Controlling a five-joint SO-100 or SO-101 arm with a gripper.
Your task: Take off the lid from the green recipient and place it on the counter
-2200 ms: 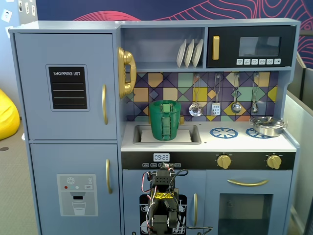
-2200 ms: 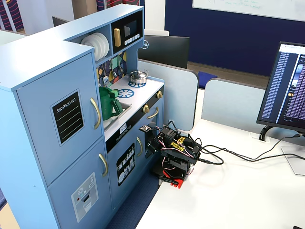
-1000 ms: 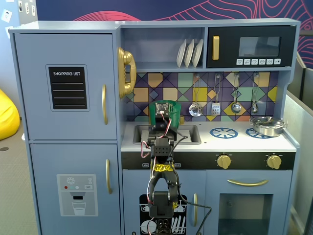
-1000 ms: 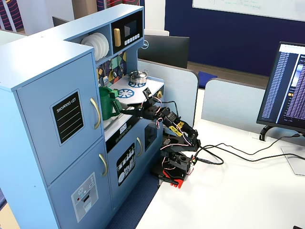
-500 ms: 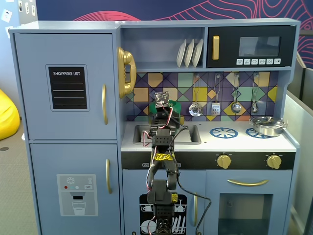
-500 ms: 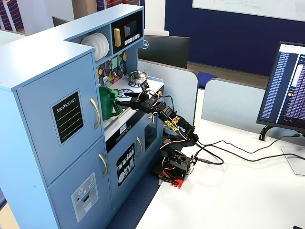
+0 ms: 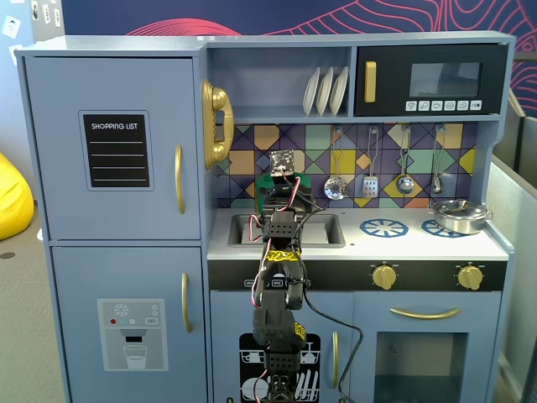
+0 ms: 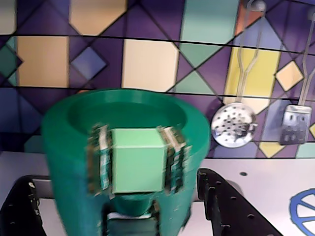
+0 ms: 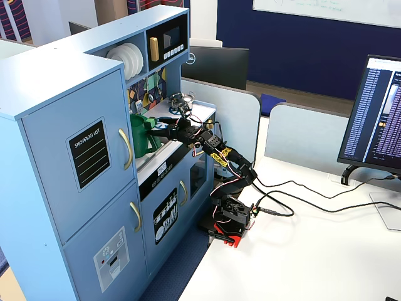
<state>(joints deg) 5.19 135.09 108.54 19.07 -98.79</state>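
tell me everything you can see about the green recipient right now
The green recipient is a tall, tapered bucket of green plastic, wider at the top, with a handle with a paler square end jutting from its front. It stands upright in the sink basin of the toy kitchen, below the tiled backsplash. In the wrist view a recessed green lid sits inside its rim. The open pincer flanks its lower part; contact cannot be told.

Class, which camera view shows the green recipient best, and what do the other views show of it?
The wrist view: the green recipient fills the frame, rim and front handle visible, though blurred. In a fixed view from the front, the arm hides nearly all of it. In a fixed view from the side, it is small and distant.
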